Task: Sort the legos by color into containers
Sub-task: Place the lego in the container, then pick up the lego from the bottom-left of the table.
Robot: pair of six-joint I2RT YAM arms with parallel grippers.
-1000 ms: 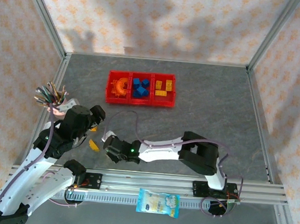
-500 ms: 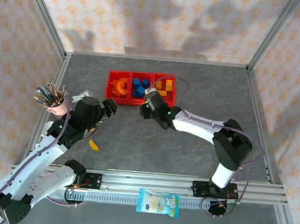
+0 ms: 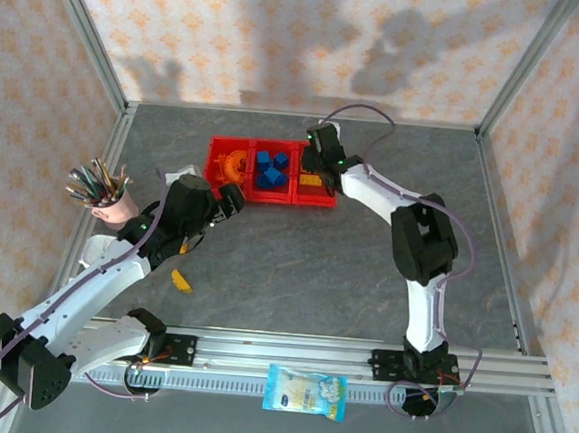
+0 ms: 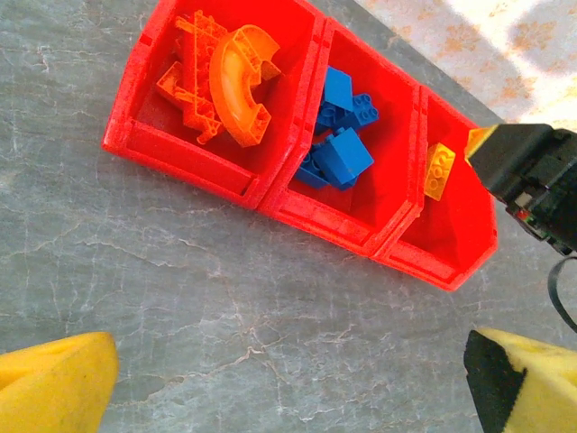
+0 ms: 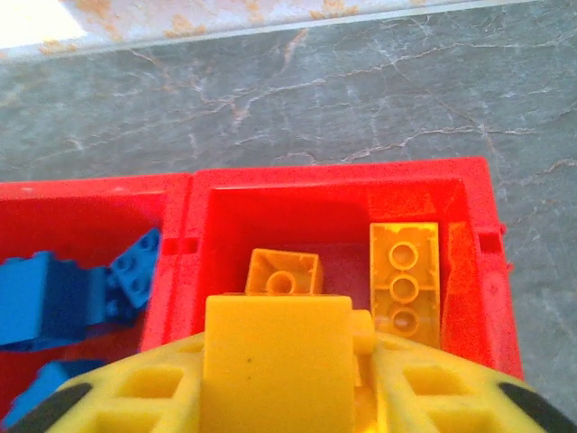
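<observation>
Our right gripper (image 5: 284,401) pinches a yellow block (image 5: 277,352) over its bin (image 5: 334,173). Released near the divider (image 5: 176,262), it may land among blue bricks (image 5: 54,302). Left gripper (image 4: 288,379) spread wide.

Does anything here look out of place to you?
Yes. One small yellow-orange piece lies loose on the grey table beside the left arm, far from the red bins holding the sorted bricks. A snack packet also lies at the front rail.

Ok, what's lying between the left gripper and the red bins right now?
The stretch is bare: the left wrist view has grey table running from the open left gripper to the red bins' near wall.
</observation>
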